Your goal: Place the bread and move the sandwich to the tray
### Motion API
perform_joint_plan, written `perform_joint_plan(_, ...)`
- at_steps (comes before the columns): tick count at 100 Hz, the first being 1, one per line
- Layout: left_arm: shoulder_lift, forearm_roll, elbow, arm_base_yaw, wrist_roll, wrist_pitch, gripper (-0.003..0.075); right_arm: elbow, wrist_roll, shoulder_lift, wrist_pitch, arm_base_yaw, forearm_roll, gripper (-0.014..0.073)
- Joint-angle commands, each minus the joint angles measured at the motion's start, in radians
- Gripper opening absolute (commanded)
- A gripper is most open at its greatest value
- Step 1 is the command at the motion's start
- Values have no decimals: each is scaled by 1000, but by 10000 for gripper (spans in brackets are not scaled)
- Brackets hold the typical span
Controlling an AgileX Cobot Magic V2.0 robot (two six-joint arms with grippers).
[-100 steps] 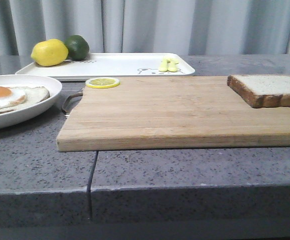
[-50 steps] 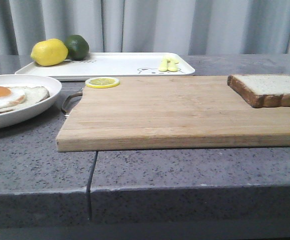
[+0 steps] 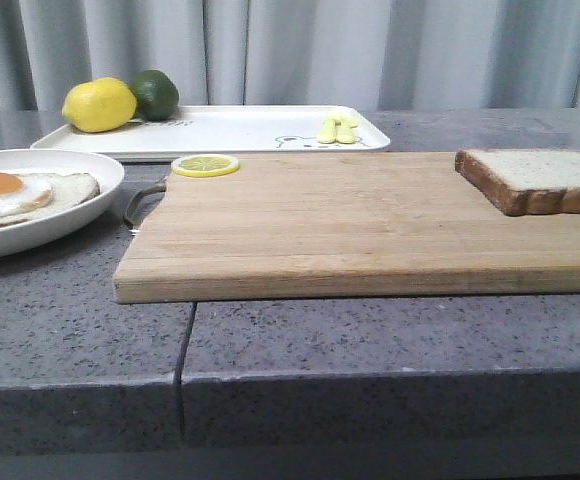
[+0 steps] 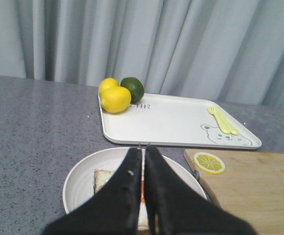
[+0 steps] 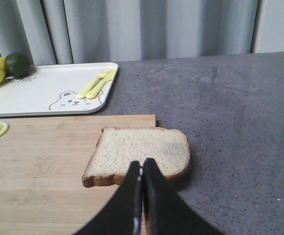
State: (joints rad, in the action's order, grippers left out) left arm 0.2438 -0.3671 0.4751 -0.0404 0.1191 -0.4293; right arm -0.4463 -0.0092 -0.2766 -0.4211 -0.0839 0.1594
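Observation:
A slice of bread [image 3: 540, 178] with a dark crust lies flat on the right end of the wooden cutting board [image 3: 350, 220]. The sandwich [image 3: 10, 190] is a fried egg lying on one bread slice, uncovered, on a round white plate [image 3: 80, 212] at the left. The white tray [image 3: 240, 128] with the bear drawing sits behind the board. Neither gripper shows in the front view. My left gripper [image 4: 143, 149] is shut and empty above the plate [image 4: 76, 171], hiding most of the sandwich [image 4: 103, 178]. My right gripper [image 5: 142, 164] is shut and empty, just short of the bread [image 5: 137, 147].
On the tray stand a lemon [image 3: 98, 105] and a lime [image 3: 155, 93] at its left end, with a yellow fork and spoon [image 3: 337, 130] at its right end. A lemon slice [image 3: 205, 165] rests on the board's back left corner. Grey curtains hang behind the stone counter.

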Motion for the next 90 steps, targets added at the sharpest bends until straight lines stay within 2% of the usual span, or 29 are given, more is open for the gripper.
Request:
perform_joint_plan(1, 102, -23, 119, 2, 1, -20, -20, -103, -3, -87, -7, 2, 17, -70)
perform_joint_plan(32, 339, -63, 321, 2, 1, -220, -20, -226, -3, -266, -170, 2, 36, -70)
perform_joint_plan(73, 392, -61, 330, 2, 3, -240, -13, -226, -3, -277, -227, 2, 96, -62)
perform_joint_plan(81, 392, -61, 330, 2, 9, -240, 42, -226, -3, -277, -227, 2, 116, -4)
perform_joint_plan(90, 392, -61, 330, 2, 22, -245, 180, -226, -3, -277, -227, 2, 149, 128)
